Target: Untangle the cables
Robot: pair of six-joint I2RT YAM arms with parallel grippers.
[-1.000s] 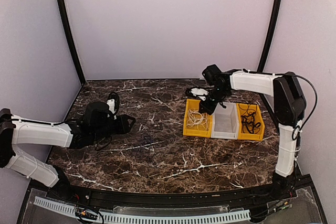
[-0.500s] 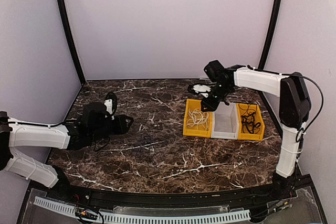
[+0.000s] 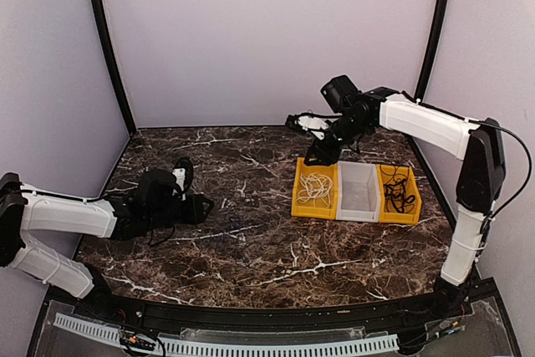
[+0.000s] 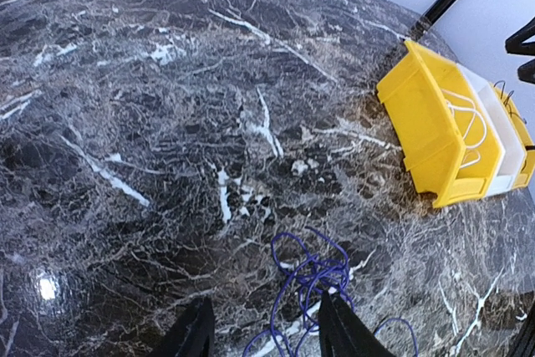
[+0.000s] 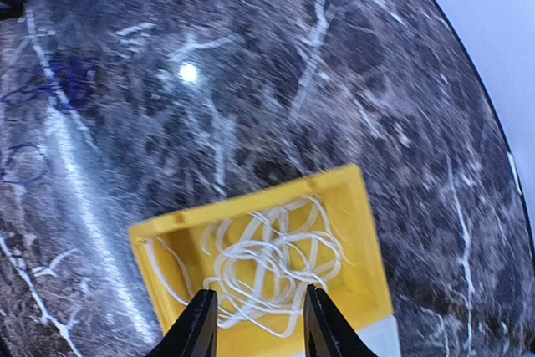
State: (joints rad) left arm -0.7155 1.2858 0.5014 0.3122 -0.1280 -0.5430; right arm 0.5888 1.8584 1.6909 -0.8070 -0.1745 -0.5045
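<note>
Right gripper (image 3: 314,156) has lifted up and back off the left bin (image 3: 311,212) since a second ago; left gripper (image 4: 263,334) sank slightly.

Left side: left jaws spread, low over the table (image 4: 125,123); blue cable (image 4: 308,277) lies in loose loops on the marble just ahead of the tips; one strand runs back into the gap beside the right finger (image 4: 341,336); nothing pinched as far as the wrist view shows; the cable's near end is cut off at the frame bottom. From the top it is only a faint dark squiggle right of the gripper, hard to pick out against the marble; colour and loops show in the wrist view alone.

Centre-right: right jaws spread with nothing between them, hanging over the left bin's far edge; white cable (image 5: 272,261) sits in a loose tangle on that bin's floor, below the tips and apart from them. Right wrist view is motion-blurred; the blue cable is a smear at its upper left.

Mid bin (image 3: 358,213) is white and touches both yellow ones; right bin (image 3: 399,218) holds black cables (image 3: 399,190), clear only from the top; the left wrist view catches just that bin's edge.
</note>
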